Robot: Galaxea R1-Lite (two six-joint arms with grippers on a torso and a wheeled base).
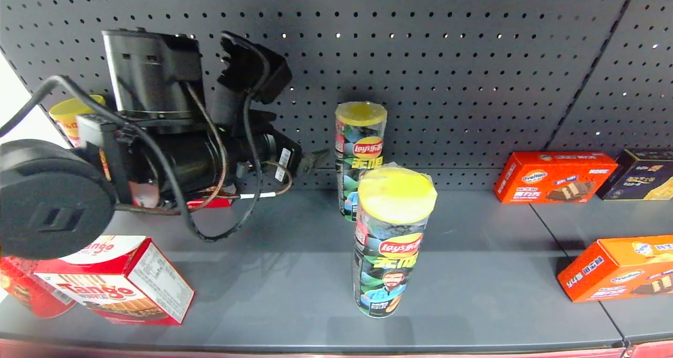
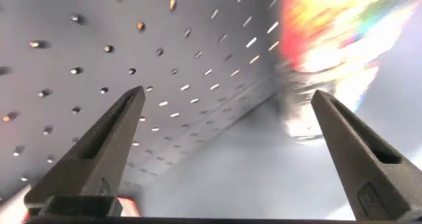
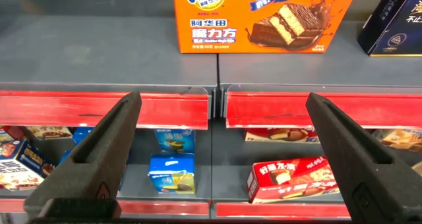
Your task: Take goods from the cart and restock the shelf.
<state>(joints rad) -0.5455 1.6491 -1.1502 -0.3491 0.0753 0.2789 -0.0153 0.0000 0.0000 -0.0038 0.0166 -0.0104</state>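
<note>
The left gripper [image 2: 227,92], its fingers spread wide and empty, sat at 9 o'clock of the rear chip can [image 1: 360,158] on the shelf [image 1: 483,274], so a careless swing could have toppled it into the front can [image 1: 391,242] at its 5 o'clock; the right gripper's [image 3: 223,97] fingers likewise gaped empty.

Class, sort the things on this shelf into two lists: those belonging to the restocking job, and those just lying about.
Job: left gripper, open; rear chip can near it; front chip can; shelf.
Lying about: red wafer box; rear orange box; front orange box; dark box.
</note>
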